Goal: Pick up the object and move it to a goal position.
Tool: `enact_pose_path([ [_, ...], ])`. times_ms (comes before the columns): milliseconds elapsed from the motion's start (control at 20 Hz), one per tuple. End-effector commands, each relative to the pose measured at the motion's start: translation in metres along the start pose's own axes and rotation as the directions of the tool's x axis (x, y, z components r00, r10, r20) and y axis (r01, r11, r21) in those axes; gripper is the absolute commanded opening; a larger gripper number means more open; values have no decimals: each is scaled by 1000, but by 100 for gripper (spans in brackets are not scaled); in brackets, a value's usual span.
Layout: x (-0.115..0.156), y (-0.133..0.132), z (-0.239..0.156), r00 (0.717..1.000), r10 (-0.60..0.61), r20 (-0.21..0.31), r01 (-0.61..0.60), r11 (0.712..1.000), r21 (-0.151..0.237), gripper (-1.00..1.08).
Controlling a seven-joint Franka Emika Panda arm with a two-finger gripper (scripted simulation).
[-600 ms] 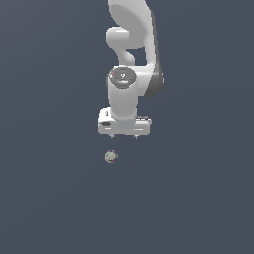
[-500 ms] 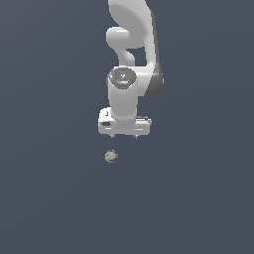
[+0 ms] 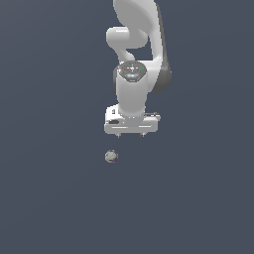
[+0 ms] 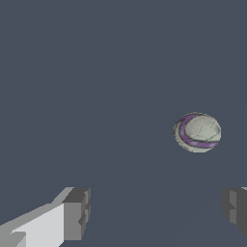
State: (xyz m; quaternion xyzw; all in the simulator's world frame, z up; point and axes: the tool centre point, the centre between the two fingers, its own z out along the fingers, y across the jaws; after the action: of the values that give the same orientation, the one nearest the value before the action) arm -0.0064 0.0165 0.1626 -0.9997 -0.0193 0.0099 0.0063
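1. Exterior view first: we see one flat, unbroken slate-grey surface (image 3: 54, 198) filling the whole picture, with no edge, wall, seam or horizon that we can make out.
2. We cannot tell floor from tabletop; the same dull blue-grey runs from edge to edge, and the lighting is even.
3. Our white arm (image 3: 136, 54) comes in from 12 o'clock and hangs straight down over the middle of the scene, with a dark grey joint cover on its flank toward the exterior view's right.
4. Our gripper (image 3: 130, 135) points downward; only two short stubs show under the white crossbar, set well apart.
5. The ball (image 3: 111, 157) lies on the grey surface at roughly 7 o'clock from the gripper, near it but not touching, and not between the fingers.
6. In the wrist view the ball (image 4: 197, 132) looks grey-beige with a purple curved band around it and faint panel lines.
7. In the same view our two dark fingertips (image 4: 76, 213) stand far apart, with bare grey ground between them, so we read the pincer as spread wide and holding nothing.
8. The ball sits closer to the second fingertip (image 4: 235, 206) than to the first, clear of both.
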Motion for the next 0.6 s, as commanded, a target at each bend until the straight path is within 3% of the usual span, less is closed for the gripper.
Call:
enact_pose_path([
  [0,0,-1,0,1000,-2,0,2,1000,1,100],
  [300,6,13,10,999,43,-3,-43,999,1,100],
  [550,17,39,31,992,126,-8,-126,992,1,100],
])
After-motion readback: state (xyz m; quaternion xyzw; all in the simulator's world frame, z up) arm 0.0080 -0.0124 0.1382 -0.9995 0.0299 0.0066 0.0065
